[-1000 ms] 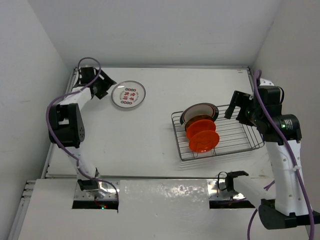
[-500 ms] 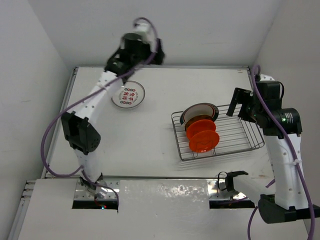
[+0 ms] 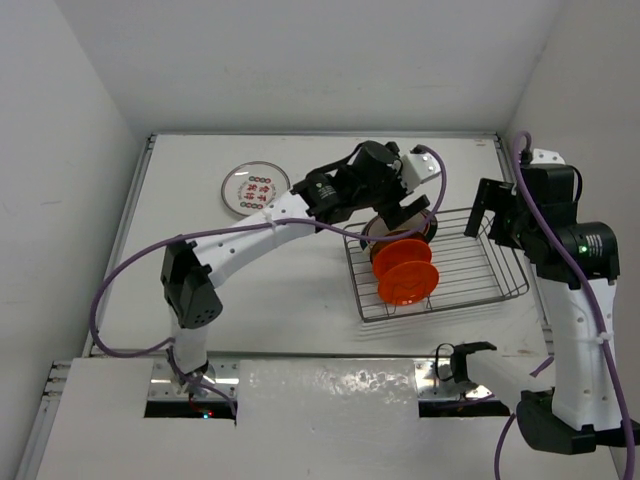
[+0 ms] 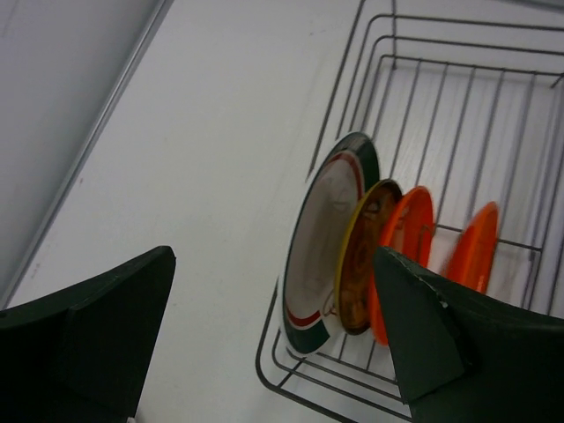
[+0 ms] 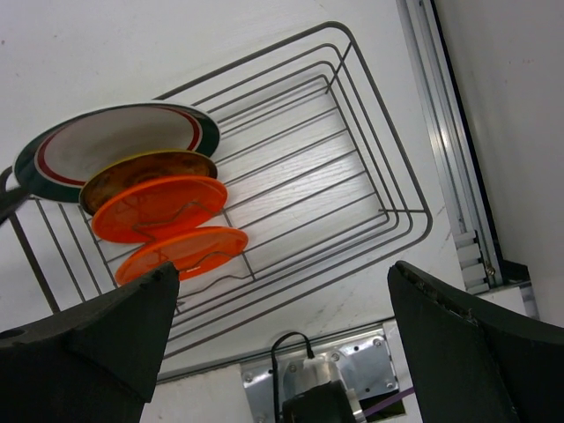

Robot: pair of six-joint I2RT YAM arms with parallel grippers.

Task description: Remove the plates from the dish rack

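Observation:
The dish rack (image 3: 472,276) sits right of centre. It holds several upright plates: a white one with a teal-and-red rim (image 3: 397,219), a yellow-rimmed one (image 4: 359,256) and two orange ones (image 3: 405,256) (image 3: 408,284). A white plate with red pattern (image 3: 256,188) lies flat at the far left. My left gripper (image 3: 403,212) is open and empty above the rack's far-left corner, over the teal-rimmed plate (image 4: 319,242). In the left wrist view my left gripper (image 4: 273,344) straddles that plate. My right gripper (image 3: 490,216) is open and empty above the rack's right edge. In the right wrist view my right gripper (image 5: 282,344) looks down on the rack (image 5: 352,176).
The white walls close in the table at the back and both sides. A metal rail (image 5: 449,150) runs along the table's right edge, close to the rack. The right arm's base and cable (image 3: 462,362) sit at the near edge.
My left arm has swung from the far-left corner, over the patterned plate, across to the rack's far-left end. My right gripper has drifted slightly right and stays open.

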